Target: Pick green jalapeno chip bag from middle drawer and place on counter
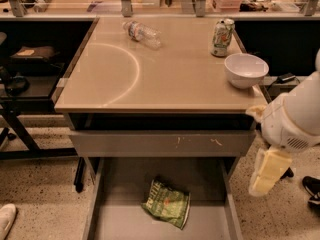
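The green jalapeno chip bag [167, 204] lies wrinkled on the flat grey floor of the open middle drawer [125, 224], near its centre. The beige counter [165, 79] spans the view above the drawer. My white arm comes in from the right edge. Its cream-coloured gripper [267, 173] hangs downward outside the drawer's right wall, at about counter height, to the right of the bag and apart from it.
On the counter stand a lying clear plastic bottle [142, 32], a green-and-white soda can [222, 37] and a white bowl [245, 70]. A scuffed grey drawer front [160, 143] sits above the open drawer. A dark shelf unit [25, 69] stands at the left.
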`<state>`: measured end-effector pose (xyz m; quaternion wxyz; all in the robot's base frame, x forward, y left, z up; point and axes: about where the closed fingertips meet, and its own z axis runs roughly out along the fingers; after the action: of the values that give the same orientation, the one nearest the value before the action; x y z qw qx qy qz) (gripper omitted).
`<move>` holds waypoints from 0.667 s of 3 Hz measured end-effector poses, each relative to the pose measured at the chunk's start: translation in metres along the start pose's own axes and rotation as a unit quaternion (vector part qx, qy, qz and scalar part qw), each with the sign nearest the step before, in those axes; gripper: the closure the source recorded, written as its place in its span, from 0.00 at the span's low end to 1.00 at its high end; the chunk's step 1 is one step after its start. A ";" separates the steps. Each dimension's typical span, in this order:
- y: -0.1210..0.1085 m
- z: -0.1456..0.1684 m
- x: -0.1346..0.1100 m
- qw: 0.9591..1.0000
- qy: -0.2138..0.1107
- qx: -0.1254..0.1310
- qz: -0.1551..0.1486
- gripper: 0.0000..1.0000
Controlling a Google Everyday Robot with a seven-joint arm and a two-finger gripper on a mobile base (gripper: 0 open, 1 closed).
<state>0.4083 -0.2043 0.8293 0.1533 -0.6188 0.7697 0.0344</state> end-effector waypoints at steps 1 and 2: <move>0.017 0.070 0.025 1.000 0.001 -0.024 -0.009 0.00; 0.017 0.070 0.025 1.000 0.001 -0.024 -0.010 0.00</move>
<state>0.4012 -0.2069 0.7536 0.1380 -0.6296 0.7629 0.0510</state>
